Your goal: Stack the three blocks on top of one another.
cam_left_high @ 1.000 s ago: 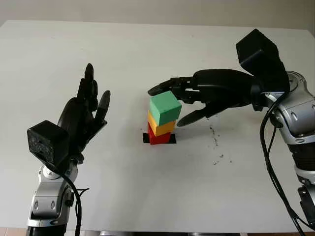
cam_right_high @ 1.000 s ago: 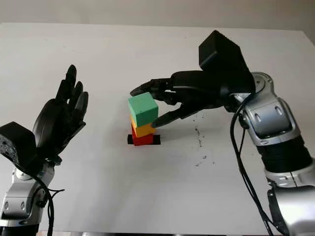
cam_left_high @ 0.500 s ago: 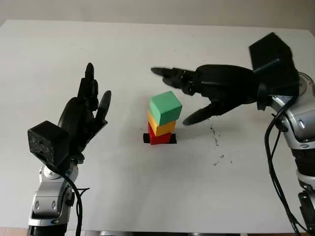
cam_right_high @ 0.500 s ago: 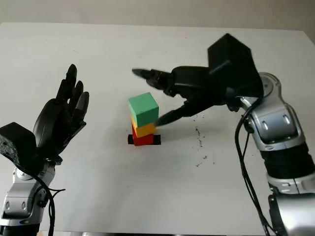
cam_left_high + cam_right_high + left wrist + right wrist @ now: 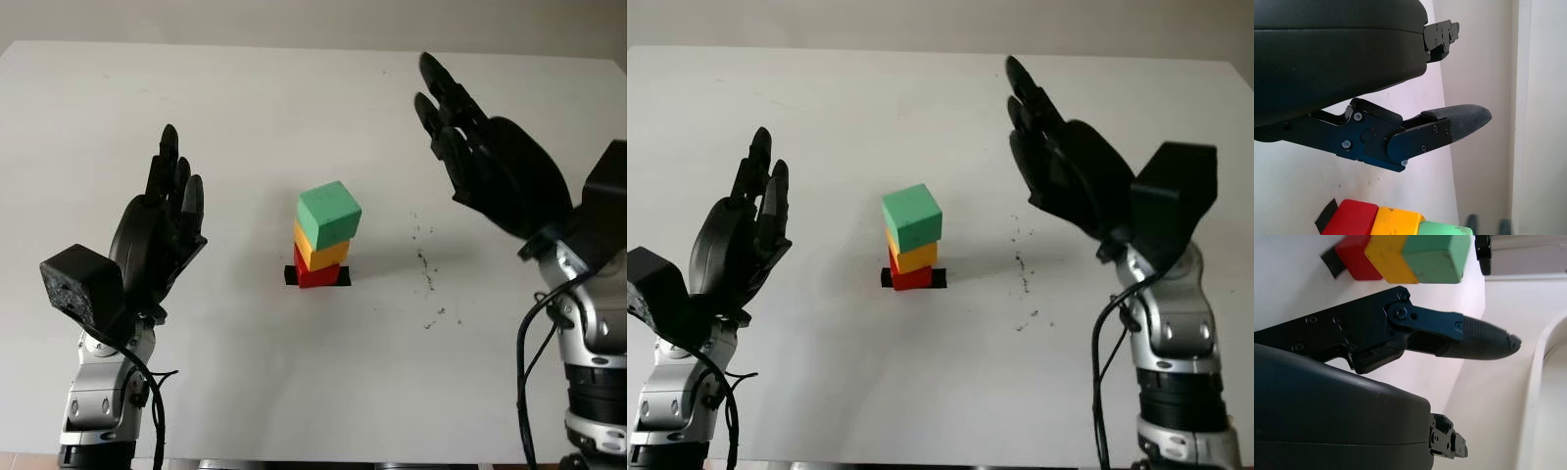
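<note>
While the three blocks stand stacked between the two hands, neither hand touches them. The red block (image 5: pixel 315 273) sits at the bottom on a small black marker patch (image 5: pixel 291 276) on the white worktop (image 5: pixel 294 372). The yellow block (image 5: pixel 321 254) rests on the red one, and the green block (image 5: pixel 329 214) tops the pile, turned a little out of line with the two below and overhanging them slightly.

Held up well to the left of the stack, the left hand (image 5: pixel 157 230) is open and holds nothing, palm facing toward the blocks. Its thumb (image 5: pixel 1449 128) reaches out above the worktop in the left wrist view, with the pile beyond it.

Raised to the right of the stack and further back, the right hand (image 5: pixel 490 162) is likewise open and empty, palm turned toward the blocks, well apart from them. One of its fingers (image 5: pixel 1474 338) extends near the stack in the right wrist view without touching it.

Dark specks (image 5: pixel 427 269) are scattered on the worktop between the stack and the right arm.
</note>
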